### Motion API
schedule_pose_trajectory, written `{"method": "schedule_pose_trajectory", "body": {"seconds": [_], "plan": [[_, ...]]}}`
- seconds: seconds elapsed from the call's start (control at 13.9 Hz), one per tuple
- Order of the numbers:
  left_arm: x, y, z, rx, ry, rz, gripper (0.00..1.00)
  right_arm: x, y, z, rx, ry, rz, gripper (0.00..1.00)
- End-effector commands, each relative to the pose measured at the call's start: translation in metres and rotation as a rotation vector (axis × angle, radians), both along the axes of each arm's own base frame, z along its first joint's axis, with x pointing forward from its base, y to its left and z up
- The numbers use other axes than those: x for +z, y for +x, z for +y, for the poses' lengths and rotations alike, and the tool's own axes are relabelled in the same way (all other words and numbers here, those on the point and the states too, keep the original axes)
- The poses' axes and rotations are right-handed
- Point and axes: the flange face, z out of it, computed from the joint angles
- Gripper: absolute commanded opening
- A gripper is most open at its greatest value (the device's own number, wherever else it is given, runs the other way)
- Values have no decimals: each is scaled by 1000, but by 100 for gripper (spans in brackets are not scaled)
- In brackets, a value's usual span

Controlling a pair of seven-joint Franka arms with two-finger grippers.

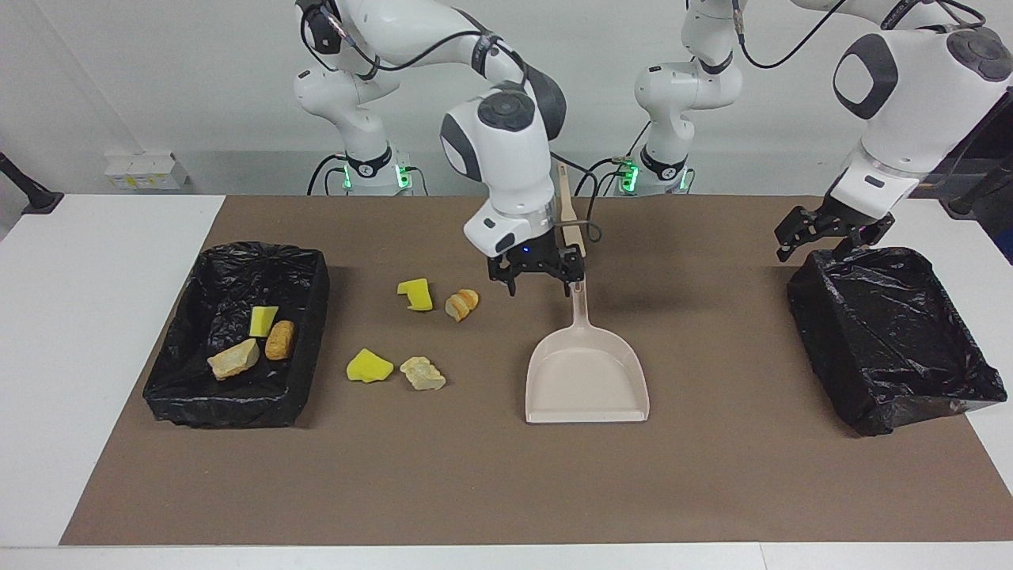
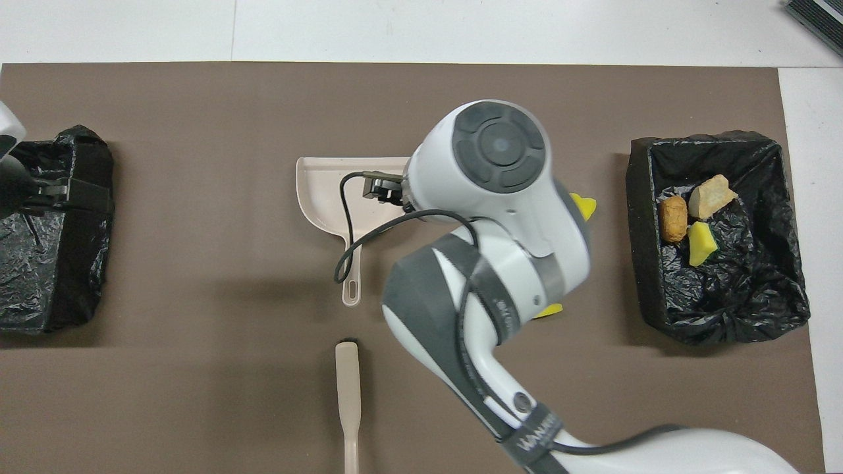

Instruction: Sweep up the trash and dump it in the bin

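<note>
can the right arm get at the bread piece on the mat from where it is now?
Probably yes. The right gripper hangs open, empty, well above the mat, off to one side of the bread piece. Nothing stands between them; the dustpan lies toward the left arm's end, out of the way.

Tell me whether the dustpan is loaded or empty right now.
Empty. The dustpan lies flat on the mat with a bare tray; four scraps sit on the mat beside it, and three lie in the bin.

Smooth plastic dustpan point(image 1: 587, 380), crinkled glossy bin liner point(image 1: 894, 340), matt brown mat point(image 1: 506, 475).
</note>
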Motion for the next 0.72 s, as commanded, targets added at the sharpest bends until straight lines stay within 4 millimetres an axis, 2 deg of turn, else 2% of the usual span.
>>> {"method": "schedule_pose_trajectory", "body": {"seconds": [0.0, 0.07, 0.22, 0.29, 0.36, 0.51, 0.65], "plan": [[-53, -1, -46, -78, 11, -34, 100, 33, 2, -47, -39, 11, -20, 100], [-75, 0, -60, -96, 10, -44, 100, 46, 3, -67, -52, 5, -16, 100], [-118, -2, -110, -124, 4, -51, 100, 61, 6, -105, -11, -17, -11, 100], [-133, -1, -139, -109, -4, -67, 100, 65, 10, -117, -10, -14, -19, 100], [-145, -4, -176, -80, -17, -82, 100, 71, 11, -129, -23, -13, -25, 100], [-159, -16, -237, -32, -48, -113, 100, 89, 6, -158, -28, -31, -19, 100], [-172, -36, -283, -30, -54, -96, 100, 104, -4, -182, -22, -50, 7, 100]]}}
